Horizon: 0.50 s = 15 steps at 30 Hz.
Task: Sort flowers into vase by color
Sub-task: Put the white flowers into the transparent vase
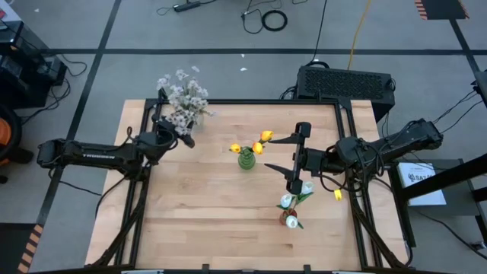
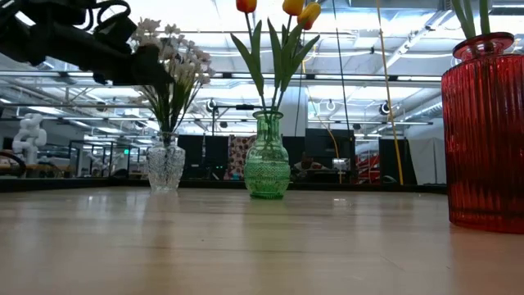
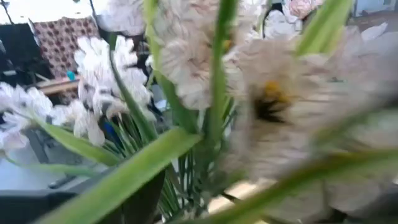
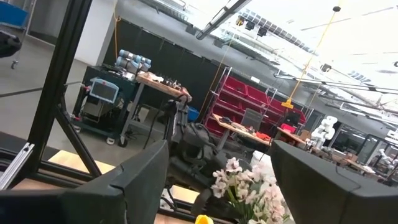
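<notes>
Your left gripper [image 1: 185, 137], fingers wide, holding nothing, sits beside the pale-blossom spray [image 1: 185, 97] upright in the clear glass vase [image 2: 166, 164]; right gripper [image 1: 298, 158] open, empty.

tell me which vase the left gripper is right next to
The clear glass vase holding the pale whitish sprays, at the table's far left; the green vase and red vase stand farther right.
</notes>
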Each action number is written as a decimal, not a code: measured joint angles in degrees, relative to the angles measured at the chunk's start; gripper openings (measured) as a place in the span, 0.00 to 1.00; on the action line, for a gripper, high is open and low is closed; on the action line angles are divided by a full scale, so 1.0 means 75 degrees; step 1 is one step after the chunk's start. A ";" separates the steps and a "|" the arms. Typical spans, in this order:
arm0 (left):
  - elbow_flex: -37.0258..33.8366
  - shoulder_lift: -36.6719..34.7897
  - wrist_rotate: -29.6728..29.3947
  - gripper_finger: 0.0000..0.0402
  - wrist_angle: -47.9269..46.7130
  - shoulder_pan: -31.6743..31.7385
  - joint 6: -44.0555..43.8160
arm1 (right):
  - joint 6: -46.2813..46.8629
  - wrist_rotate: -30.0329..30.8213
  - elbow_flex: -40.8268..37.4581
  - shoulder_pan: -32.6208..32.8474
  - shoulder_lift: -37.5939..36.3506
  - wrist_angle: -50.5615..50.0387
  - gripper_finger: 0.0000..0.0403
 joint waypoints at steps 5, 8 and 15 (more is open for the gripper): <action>0.0000 -0.0560 -0.0331 0.75 -0.0871 -0.0312 -0.0333 | 0.0076 0.0000 0.0000 0.0000 0.0000 0.0000 0.68; 0.0011 -0.0871 -0.0369 0.75 -0.1481 -0.0446 -0.0460 | 0.0076 0.0000 0.0000 0.0000 0.0000 0.0000 0.68; 0.0949 -0.1166 -0.0101 0.75 -0.4765 -0.0490 -0.1841 | 0.0067 0.0000 0.0000 0.0000 -0.0003 -0.0017 0.68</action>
